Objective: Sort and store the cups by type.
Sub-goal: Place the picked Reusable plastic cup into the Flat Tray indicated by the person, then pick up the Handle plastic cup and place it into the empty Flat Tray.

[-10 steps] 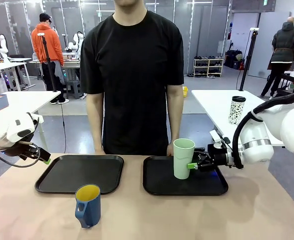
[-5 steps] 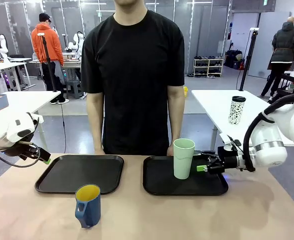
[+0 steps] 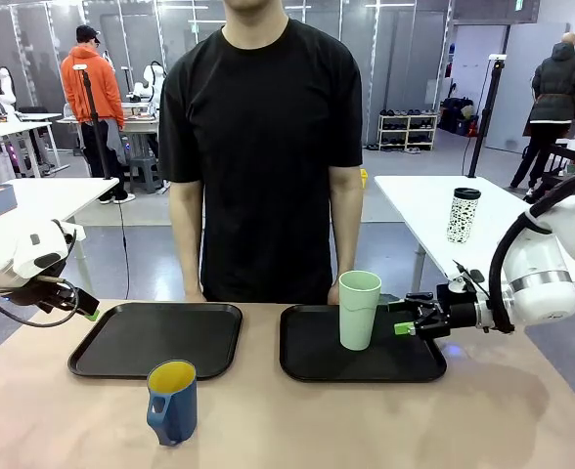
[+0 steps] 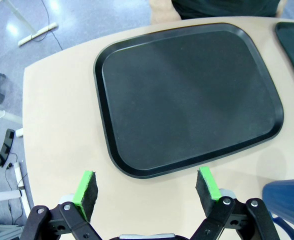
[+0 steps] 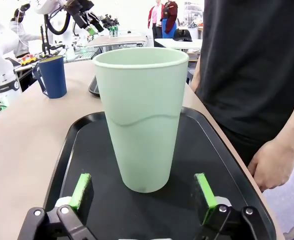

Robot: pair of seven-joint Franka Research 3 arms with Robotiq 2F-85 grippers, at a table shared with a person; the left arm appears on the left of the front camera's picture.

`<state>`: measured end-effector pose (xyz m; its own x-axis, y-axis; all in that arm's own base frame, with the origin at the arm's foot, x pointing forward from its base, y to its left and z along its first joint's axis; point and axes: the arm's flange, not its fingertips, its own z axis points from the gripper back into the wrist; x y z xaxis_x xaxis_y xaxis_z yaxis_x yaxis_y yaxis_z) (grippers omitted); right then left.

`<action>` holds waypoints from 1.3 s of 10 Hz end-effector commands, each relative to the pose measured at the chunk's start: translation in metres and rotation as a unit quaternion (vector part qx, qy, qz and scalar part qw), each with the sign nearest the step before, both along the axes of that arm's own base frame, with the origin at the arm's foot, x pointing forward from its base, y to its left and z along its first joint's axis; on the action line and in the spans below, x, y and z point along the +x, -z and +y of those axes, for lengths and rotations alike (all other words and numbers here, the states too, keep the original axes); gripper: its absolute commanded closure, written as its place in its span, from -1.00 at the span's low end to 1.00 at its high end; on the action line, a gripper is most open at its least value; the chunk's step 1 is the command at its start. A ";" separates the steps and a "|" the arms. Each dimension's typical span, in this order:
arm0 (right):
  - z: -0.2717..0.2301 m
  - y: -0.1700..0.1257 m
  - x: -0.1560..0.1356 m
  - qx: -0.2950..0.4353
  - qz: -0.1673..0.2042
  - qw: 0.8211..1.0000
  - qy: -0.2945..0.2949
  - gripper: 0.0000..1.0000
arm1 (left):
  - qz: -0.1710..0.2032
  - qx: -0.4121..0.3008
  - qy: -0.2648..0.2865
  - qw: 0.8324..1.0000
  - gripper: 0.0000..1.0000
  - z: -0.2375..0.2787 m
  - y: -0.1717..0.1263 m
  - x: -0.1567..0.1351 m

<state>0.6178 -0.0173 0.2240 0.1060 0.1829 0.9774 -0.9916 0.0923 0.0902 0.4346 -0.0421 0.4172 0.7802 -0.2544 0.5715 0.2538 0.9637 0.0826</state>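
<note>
My L gripper hangs wide open above the table beside the L tray. The blue mug stands on the table in front of that tray. The mint tumbler is upright on the R tray, w/ my R gripper just beside it, jaws wide, not touching.
</note>
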 end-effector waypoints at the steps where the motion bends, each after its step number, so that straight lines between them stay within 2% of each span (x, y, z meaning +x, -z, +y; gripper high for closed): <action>1: 0.000 0.004 0.001 0.008 0.002 1.000 -0.005 -1.00 | 0.000 -0.001 0.000 1.000 -1.00 0.001 -0.001 0.000; 13: 0.000 0.004 0.001 0.008 0.002 1.000 -0.005 -1.00 | 0.000 -0.001 0.000 1.000 -1.00 0.001 -0.001 0.000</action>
<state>0.6173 -0.0170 0.2199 0.1108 0.1759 0.9781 -0.9915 0.0867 0.0967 0.4346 -0.0421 0.4172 0.7802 -0.2544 0.5714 0.2538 0.9637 0.0826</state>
